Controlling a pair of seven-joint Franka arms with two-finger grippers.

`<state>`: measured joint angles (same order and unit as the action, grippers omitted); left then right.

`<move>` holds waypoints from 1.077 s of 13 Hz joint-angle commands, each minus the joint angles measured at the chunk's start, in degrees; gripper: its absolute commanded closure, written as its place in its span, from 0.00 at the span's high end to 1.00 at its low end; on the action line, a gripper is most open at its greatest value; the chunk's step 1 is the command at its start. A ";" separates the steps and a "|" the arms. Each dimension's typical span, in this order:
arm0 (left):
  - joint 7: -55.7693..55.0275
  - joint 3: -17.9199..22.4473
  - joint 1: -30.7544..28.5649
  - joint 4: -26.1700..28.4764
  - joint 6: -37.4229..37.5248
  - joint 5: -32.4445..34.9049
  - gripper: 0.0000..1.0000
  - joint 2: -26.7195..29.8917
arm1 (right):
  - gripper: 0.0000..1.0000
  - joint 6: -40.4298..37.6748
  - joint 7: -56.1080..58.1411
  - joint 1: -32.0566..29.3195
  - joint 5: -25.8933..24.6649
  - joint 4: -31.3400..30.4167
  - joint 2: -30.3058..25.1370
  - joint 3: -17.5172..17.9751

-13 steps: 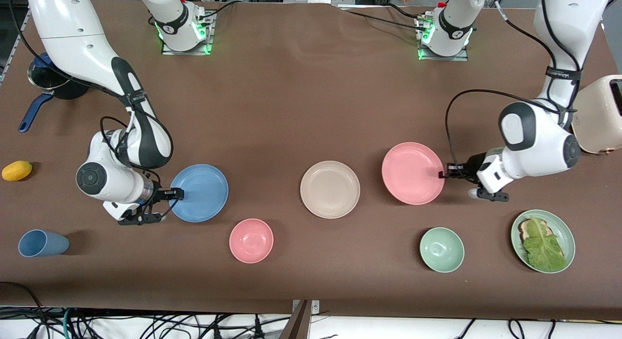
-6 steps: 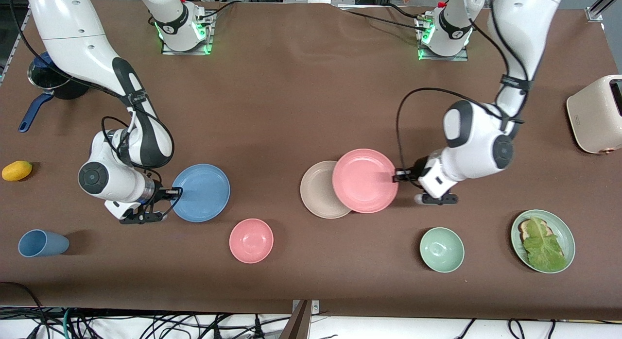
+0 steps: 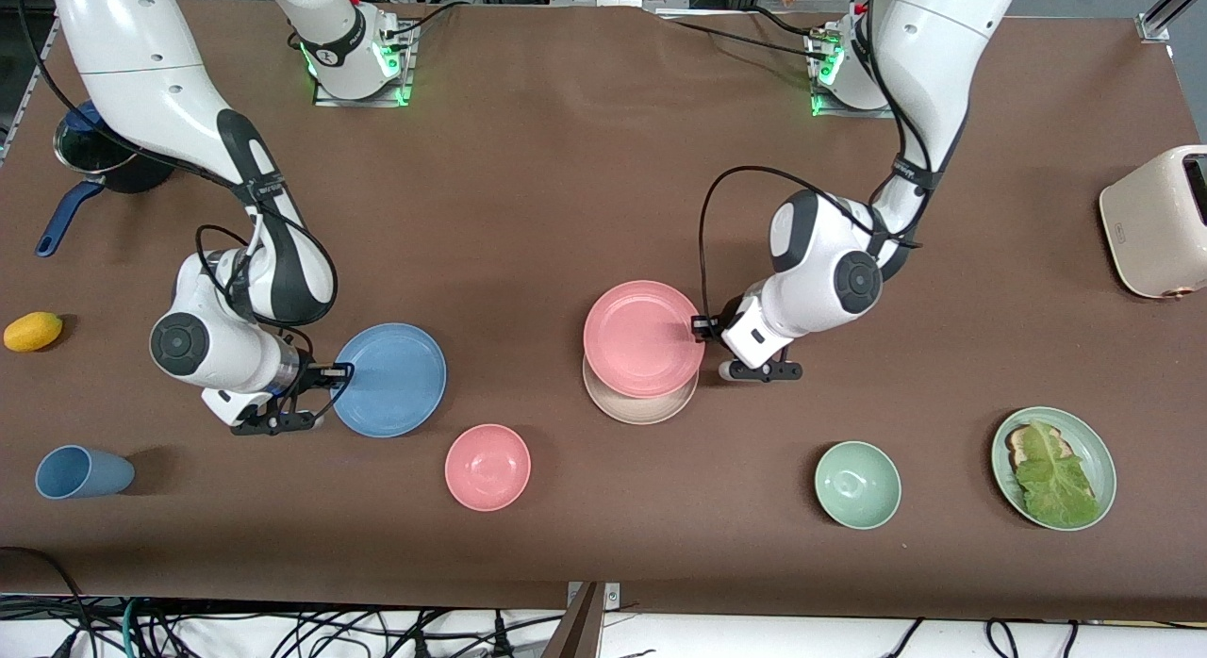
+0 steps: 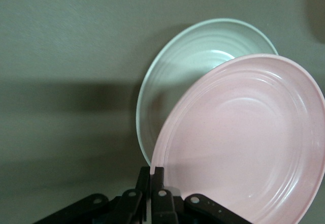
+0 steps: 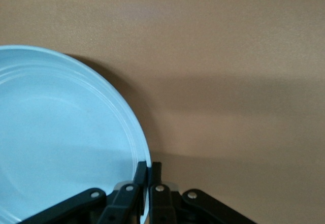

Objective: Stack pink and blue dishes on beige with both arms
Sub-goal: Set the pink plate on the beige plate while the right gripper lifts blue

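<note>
The salmon pink plate [image 3: 643, 337] [image 4: 244, 142] hangs just over the beige plate [image 3: 641, 405] [image 4: 188, 66], covering most of it. My left gripper [image 3: 700, 327] [image 4: 151, 176] is shut on the pink plate's rim at the side toward the left arm's end. The sky blue plate [image 3: 391, 379] [image 5: 61, 137] sits toward the right arm's end of the table, tilted slightly. My right gripper [image 3: 336, 370] [image 5: 148, 170] is shut on its rim, pinching the edge between both fingers.
A small pink bowl [image 3: 487, 467] and a pale green bowl [image 3: 857, 485] lie nearer the front camera. A green dish with lettuce on toast [image 3: 1053, 467], a blue cup [image 3: 81, 472], a yellow fruit [image 3: 33, 331], a dark pot [image 3: 90, 158] and a toaster [image 3: 1155, 222] stand near the table's ends.
My left gripper has carried the pink plate toward the right arm's end until it hangs over the beige plate. The right gripper has taken hold of the blue plate, barely shifting.
</note>
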<state>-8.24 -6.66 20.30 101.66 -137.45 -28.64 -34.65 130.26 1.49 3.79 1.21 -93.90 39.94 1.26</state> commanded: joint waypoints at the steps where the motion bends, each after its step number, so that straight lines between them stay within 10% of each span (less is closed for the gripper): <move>1: 0.25 0.86 1.41 -1.29 -0.62 -2.04 0.00 -1.11 | 0.00 -3.93 1.59 -0.54 0.55 -0.14 -3.89 0.15; 8: 0.25 0.95 1.94 -1.64 -3.79 -1.95 0.00 -3.57 | 0.00 -25.29 2.20 -0.63 0.99 8.11 -13.56 0.50; 14: 0.25 1.30 0.98 -2.51 -4.14 -2.21 0.68 -3.75 | 0.00 -30.60 1.15 0.34 3.44 12.69 -14.28 2.34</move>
<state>-8.41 -5.85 21.16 101.25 -141.56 -28.64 -37.52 100.33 2.60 4.06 3.30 -82.27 24.90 2.56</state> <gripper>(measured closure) 0.612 0.956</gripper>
